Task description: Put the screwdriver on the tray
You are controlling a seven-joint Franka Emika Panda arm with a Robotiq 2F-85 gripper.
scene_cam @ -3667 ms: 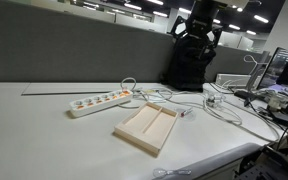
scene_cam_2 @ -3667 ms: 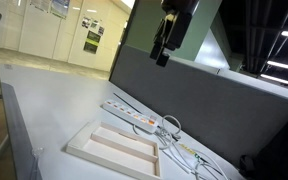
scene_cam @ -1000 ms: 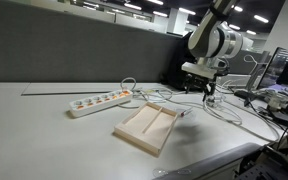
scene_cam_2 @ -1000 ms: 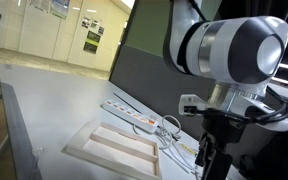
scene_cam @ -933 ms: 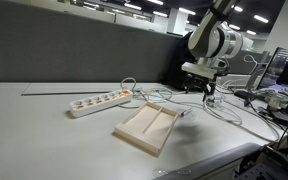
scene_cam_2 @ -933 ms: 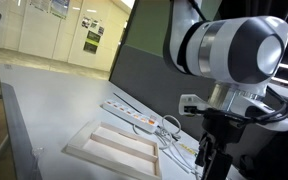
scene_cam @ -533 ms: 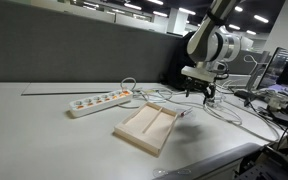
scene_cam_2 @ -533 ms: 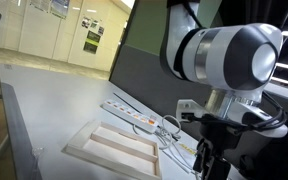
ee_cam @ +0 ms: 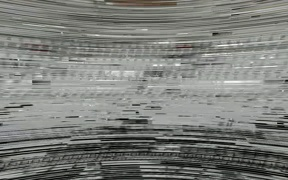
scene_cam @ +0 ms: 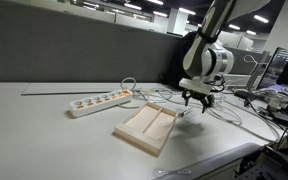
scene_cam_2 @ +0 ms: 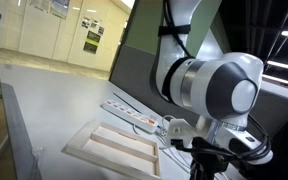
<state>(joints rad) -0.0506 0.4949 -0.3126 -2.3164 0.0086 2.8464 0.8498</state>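
In an exterior view, the tray is seen lying on the white table near centre, both of its 2 long compartments bare, with a white power strip to its far left. A small slender item, taken to be the screwdriver, lies on the table just beside the tray's far right corner, outside the rim. The gripper hangs just above it, fingers pointing down and apparently spread wide, nothing held. Loose cables trail to the right. In an exterior view, the arm fills the right foreground; the claw is cut off by the frame edge. The wrist view is corrupted by streaks, and nothing can be made out.
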